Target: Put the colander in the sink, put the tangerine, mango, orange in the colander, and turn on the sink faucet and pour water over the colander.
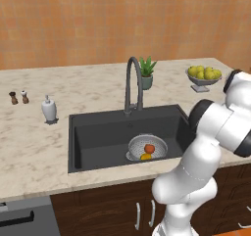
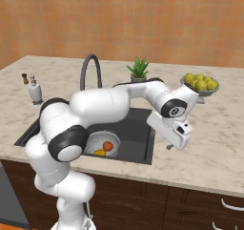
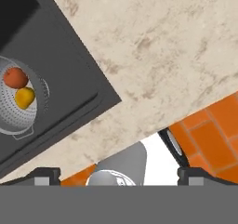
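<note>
Inside the sink (image 1: 98, 137), toward its front right area, I see the colander (image 1: 147, 147) sitting upright with a red-orange fruit (image 1: 149, 148) and a yellow-orange fruit (image 1: 146, 156) touching each other in it; which fruit is which, I cannot tell. Behind the sink the sink faucet (image 1: 133, 83) arches over the basin, and right of the sink my gripper (image 2: 167, 147) hangs over the bare counter (image 2: 205, 148) with its fingers spread wide, holding nothing, well apart from the colander.
</note>
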Controlling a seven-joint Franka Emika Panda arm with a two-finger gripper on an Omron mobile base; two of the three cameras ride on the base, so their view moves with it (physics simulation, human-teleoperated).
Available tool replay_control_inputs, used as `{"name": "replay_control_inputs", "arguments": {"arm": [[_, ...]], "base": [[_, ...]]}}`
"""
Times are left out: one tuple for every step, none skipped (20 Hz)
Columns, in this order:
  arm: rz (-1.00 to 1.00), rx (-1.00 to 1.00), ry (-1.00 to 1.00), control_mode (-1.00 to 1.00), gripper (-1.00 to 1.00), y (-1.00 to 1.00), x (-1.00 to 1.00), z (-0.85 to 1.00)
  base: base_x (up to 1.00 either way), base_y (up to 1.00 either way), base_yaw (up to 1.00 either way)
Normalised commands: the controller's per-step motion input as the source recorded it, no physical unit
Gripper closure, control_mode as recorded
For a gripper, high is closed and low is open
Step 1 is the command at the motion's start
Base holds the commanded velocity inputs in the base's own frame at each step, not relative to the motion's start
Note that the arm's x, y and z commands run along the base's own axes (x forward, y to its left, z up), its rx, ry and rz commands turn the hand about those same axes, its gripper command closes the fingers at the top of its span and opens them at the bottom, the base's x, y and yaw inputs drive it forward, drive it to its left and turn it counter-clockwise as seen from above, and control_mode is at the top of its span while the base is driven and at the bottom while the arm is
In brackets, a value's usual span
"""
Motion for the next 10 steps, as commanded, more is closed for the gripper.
{"name": "replay_control_inputs", "arguments": {"arm": [[0.17, -0.13, 0.00, -1.00, -1.00, -0.08, 0.37, -0.26], [0.17, -0.14, 0.00, -1.00, -1.00, -0.09, 0.37, -0.26], [0.15, -0.14, 0.00, -1.00, -1.00, -0.14, 0.35, -0.24], [0.15, -0.13, 0.00, -1.00, -1.00, -0.21, 0.28, -0.22], [0.14, -0.10, 0.00, -1.00, -1.00, -0.27, 0.21, -0.26], [0.13, -0.08, 0.00, -1.00, -1.00, -0.32, 0.18, -0.29], [0.09, -0.05, -0.02, -1.00, -1.00, -0.32, 0.16, -0.27], [0.05, -0.03, -0.01, -1.00, -1.00, -0.24, 0.18, -0.23], [0.03, -0.01, 0.00, -1.00, -1.00, -0.22, 0.21, -0.22], [0.02, -0.01, 0.00, -1.00, -1.00, -0.19, 0.21, -0.19]], "base": [[0.00, 0.00, 0.00], [0.00, 0.00, 0.00], [0.00, 0.00, 0.00], [0.00, 0.00, 0.00], [0.00, 0.00, 0.00], [0.00, 0.00, 0.00], [0.00, 0.00, 0.00], [0.00, 0.00, 0.00], [0.00, 0.00, 0.00], [0.00, 0.00, 0.00]]}}
